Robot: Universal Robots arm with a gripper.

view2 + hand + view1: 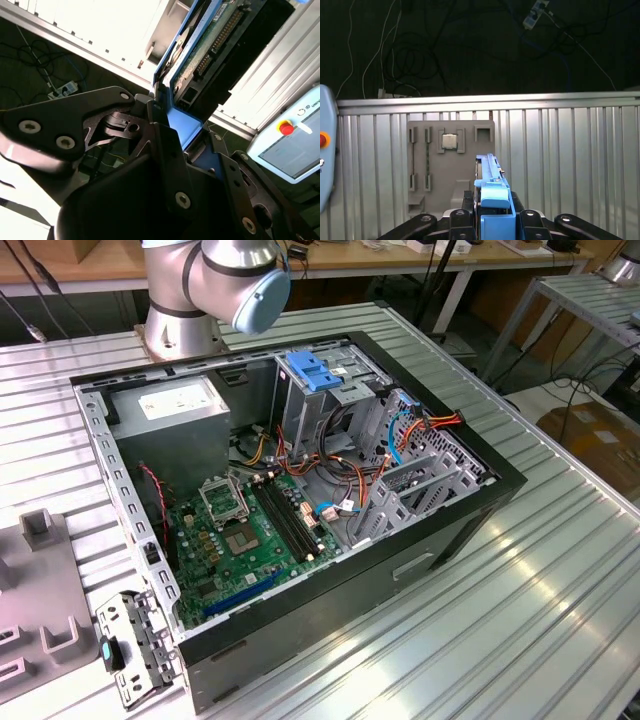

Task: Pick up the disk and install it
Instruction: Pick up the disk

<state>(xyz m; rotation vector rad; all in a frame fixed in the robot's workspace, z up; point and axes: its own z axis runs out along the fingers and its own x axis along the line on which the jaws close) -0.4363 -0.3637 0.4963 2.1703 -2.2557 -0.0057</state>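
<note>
In both wrist views my gripper (172,117) (492,212) is shut on the disk (212,42), which stands on edge between the black fingers (160,145). The disk shows its green circuit-board underside and its blue plastic side bracket (492,192). In the first wrist view the held disk hangs above the ribbed metal table, in front of a grey fixture plate (451,160). The exterior view shows the open computer case (290,490) with its metal drive cage (415,480) at that view's right, and only the arm's base and elbow (215,280) behind the case.
Inside the case lie a green motherboard (245,535), a grey power-supply box (175,405), a blue latch piece (315,370) and coloured cables. A loose metal bracket (130,650) lies by the case's near corner. A pendant with a red button (286,128) sits beside the table.
</note>
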